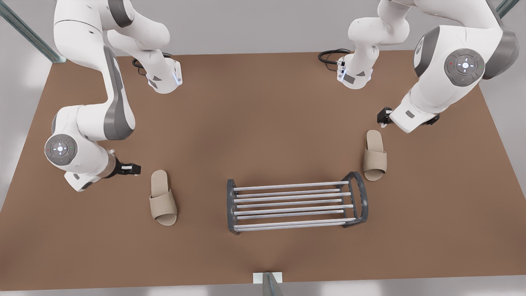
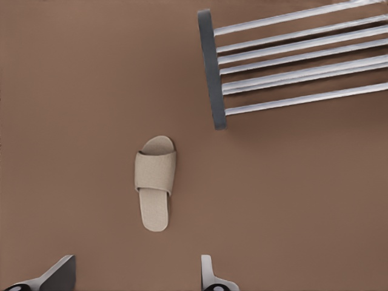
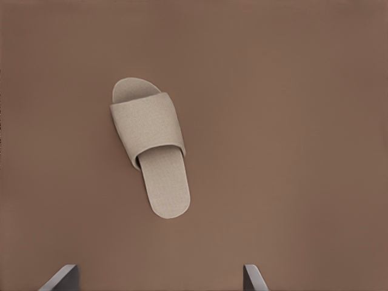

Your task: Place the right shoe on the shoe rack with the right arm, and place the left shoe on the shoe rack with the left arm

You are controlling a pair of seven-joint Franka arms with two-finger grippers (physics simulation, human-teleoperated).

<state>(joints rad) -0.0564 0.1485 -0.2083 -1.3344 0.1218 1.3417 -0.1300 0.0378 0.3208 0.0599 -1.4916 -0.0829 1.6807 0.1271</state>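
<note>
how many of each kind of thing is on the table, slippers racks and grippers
Beige slippers: 2, one at the front view's left, one at its right
Shoe rack: 1
Grippers: 2, left gripper and right gripper, both open
Total: 5

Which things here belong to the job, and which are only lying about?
Job: left shoe, right shoe, shoe rack, open left gripper above the left shoe, open right gripper above the right shoe.

Lying about: black cables at the arm bases, on the table.
</note>
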